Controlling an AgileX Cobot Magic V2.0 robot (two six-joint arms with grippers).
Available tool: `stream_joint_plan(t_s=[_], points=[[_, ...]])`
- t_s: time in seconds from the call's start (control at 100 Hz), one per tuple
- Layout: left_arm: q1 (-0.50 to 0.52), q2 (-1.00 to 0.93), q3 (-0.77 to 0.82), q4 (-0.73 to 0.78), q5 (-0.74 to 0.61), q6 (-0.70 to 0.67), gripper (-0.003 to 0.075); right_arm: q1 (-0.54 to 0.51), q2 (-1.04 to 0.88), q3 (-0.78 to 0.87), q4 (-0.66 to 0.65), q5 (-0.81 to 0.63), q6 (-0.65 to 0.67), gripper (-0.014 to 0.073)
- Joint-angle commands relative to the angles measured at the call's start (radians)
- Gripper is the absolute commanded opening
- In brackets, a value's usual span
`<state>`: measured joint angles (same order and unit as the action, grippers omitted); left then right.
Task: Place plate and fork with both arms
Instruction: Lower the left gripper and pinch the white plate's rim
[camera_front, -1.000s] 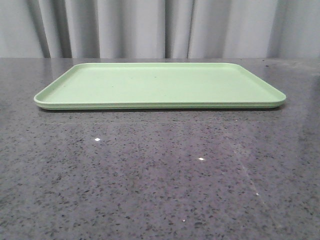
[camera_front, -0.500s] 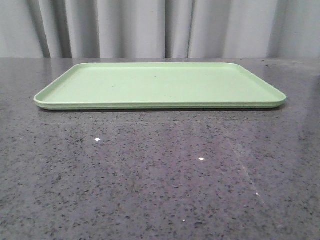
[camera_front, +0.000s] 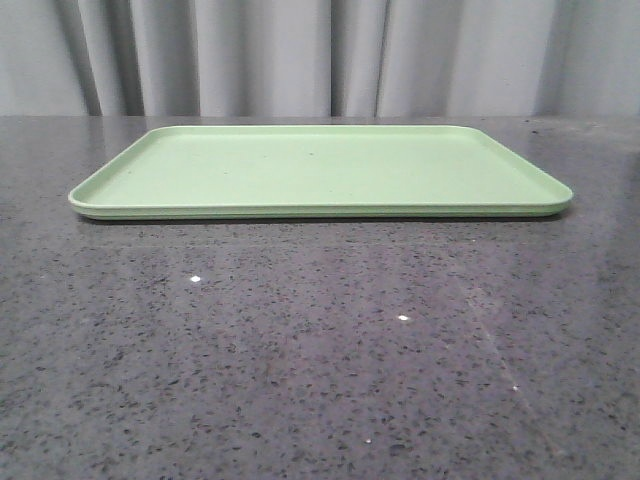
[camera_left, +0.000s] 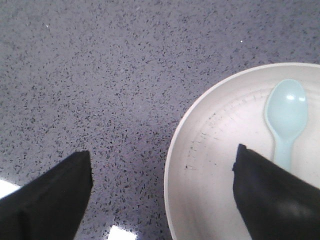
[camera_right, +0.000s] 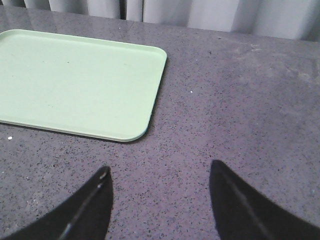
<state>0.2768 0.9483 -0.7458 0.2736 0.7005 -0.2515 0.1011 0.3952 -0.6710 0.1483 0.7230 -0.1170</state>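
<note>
Pale grey curtains (camera_front: 300, 55) hung behind a dark speckled stone table (camera_front: 320, 350), and a flat rectangular light-green tray (camera_front: 320, 170) lay on it toward the far side, with nothing on it in the front and right wrist views. The plate (camera_left: 215, 165) showed only in the left wrist view: a shallow round cream dish with faint dark speckles and a raised rim, resting on the table and partly cut off by the picture's edge. A pale blue fork (camera_left: 286, 117) lay inside it, its handle running under one of the black fingers. The left gripper (camera_left: 162, 175) was spread wide, gripping nothing; one finger (camera_left: 272, 195) stood over the plate's inside and the other (camera_left: 50, 197) over bare table, so the plate's rim fell between them. Whether the finger touched the plate could not be told. The right gripper (camera_right: 160, 195) was likewise spread apart and empty above bare table, with the tray's near corner lying beyond its fingertips (camera_right: 102, 180) and apart from them. The fork appeared only in the left wrist view.
</note>
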Motion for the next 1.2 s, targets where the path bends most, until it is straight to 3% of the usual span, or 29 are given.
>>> stream_joint_plan(t_s=[0.0, 1.03, 1.19], points=[[0.014, 0.024, -0.034, -0.004, -0.076, -0.007, 0.0567, -0.004, 0.015, -0.035, 0.005, -0.08, -0.001, 0.0438], [0.015, 0.268, -0.028, -0.03, -0.111, -0.015, 0.0562, -0.004, 0.015, -0.035, 0.005, -0.08, -0.001, 0.0438], [0.015, 0.268, -0.028, -0.03, -0.1, -0.015, 0.0458, -0.004, 0.015, -0.035, 0.005, -0.08, -0.001, 0.0438]])
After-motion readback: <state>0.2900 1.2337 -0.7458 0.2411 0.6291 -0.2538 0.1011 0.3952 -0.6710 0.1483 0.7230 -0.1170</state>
